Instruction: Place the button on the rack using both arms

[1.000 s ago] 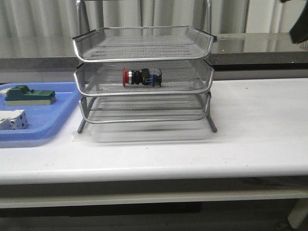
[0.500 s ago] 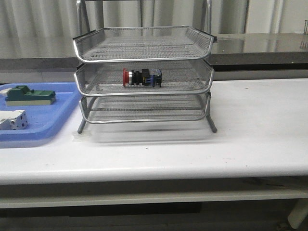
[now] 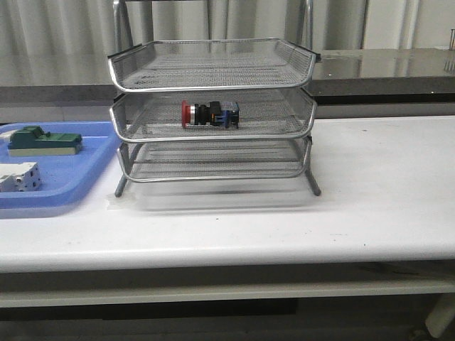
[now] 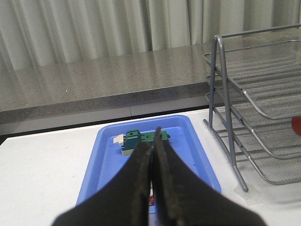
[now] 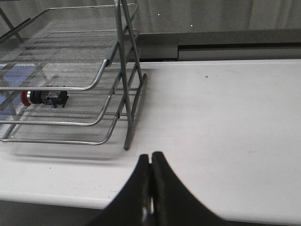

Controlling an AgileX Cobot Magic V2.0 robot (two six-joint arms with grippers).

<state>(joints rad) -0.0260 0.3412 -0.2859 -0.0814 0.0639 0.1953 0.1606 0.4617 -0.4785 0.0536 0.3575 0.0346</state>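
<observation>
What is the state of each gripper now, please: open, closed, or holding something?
Left gripper: closed, holding nothing, above the flat blue plastic tray.
Right gripper: closed, holding nothing, above the white table.

The left hand (image 4: pixel 153 141) has its fingers pressed together, empty. The right hand (image 5: pixel 151 165) is likewise closed, gripping nothing. Neither arm shows in the front view.

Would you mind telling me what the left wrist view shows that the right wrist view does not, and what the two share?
Only the left wrist view shows the green block in the blue tray, and the left gripper, its jaws closed and empty. Only the right wrist view shows the whole button lying on its side in the middle tier, and the right gripper, also closed and empty. Both show the rack, the blue tray and the white table.
</observation>
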